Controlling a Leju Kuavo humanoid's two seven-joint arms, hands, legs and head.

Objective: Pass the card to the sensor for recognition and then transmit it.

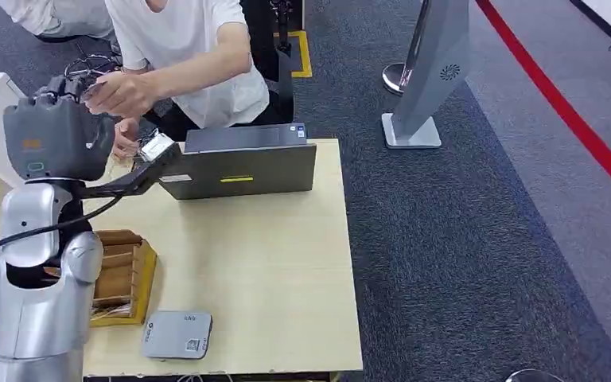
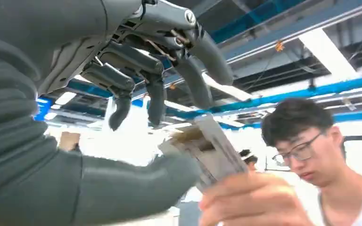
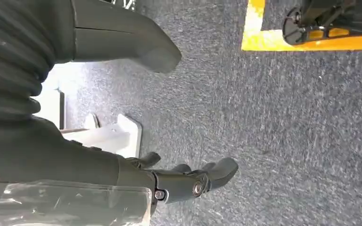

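My left hand [image 1: 73,82] is raised at the table's far left corner, close to a person's hand [image 1: 123,92]. In the left wrist view the card [image 2: 213,147] lies against my thumb [image 2: 169,176], and the person's fingers [image 2: 250,200] grip its near end. My dark fingers [image 2: 155,94] curl above the card with a gap, not touching it. The grey sensor box [image 1: 177,334] lies flat by the table's front edge. My right hand [image 3: 188,181] hangs over the carpet with nothing in it, fingers loosely apart.
An open dark laptop [image 1: 243,167] stands along the table's far edge. A wooden slotted box [image 1: 123,274] sits at the left, beside the sensor. The person in white [image 1: 199,56] leans over the far left corner. A grey stand [image 1: 426,79] is on the carpet to the right.
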